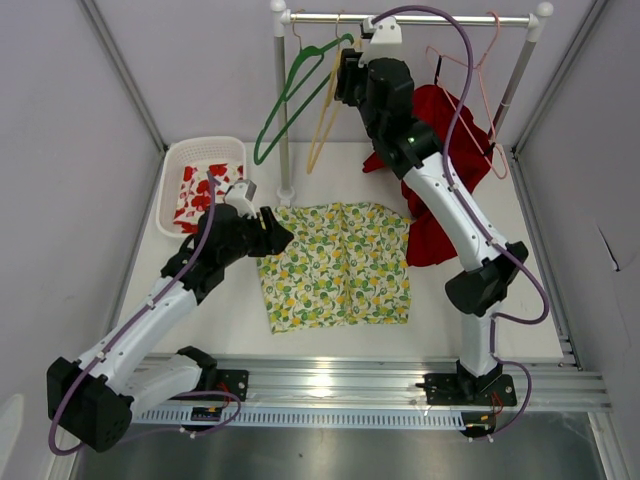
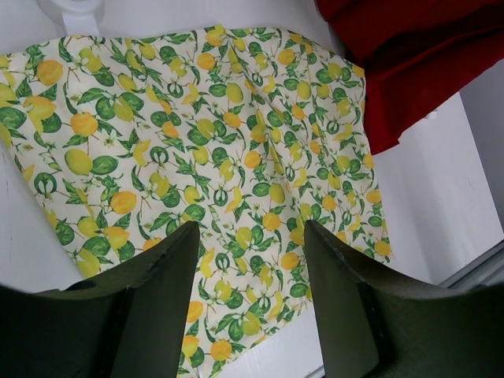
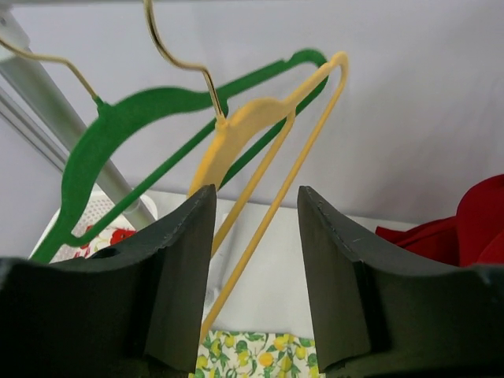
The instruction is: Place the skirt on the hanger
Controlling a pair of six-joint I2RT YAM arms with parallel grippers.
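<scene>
The lemon-print skirt (image 1: 340,262) lies flat on the white table; it fills the left wrist view (image 2: 197,142). My left gripper (image 1: 278,232) is open and empty, hovering over the skirt's left edge (image 2: 252,236). A yellow hanger (image 1: 327,115) and a green hanger (image 1: 290,100) hang on the rail (image 1: 410,18). My right gripper (image 1: 345,75) is open, raised up at the rail; in the right wrist view the yellow hanger's thin bars (image 3: 260,213) run between the open jaws (image 3: 256,197), with the green hanger (image 3: 118,142) to the left.
A white basket (image 1: 200,180) with red-and-white cloth sits at the back left. A red garment (image 1: 445,180) hangs from a pink hanger (image 1: 480,90) at the right and drapes onto the table. The rack's left post (image 1: 283,110) stands behind the skirt.
</scene>
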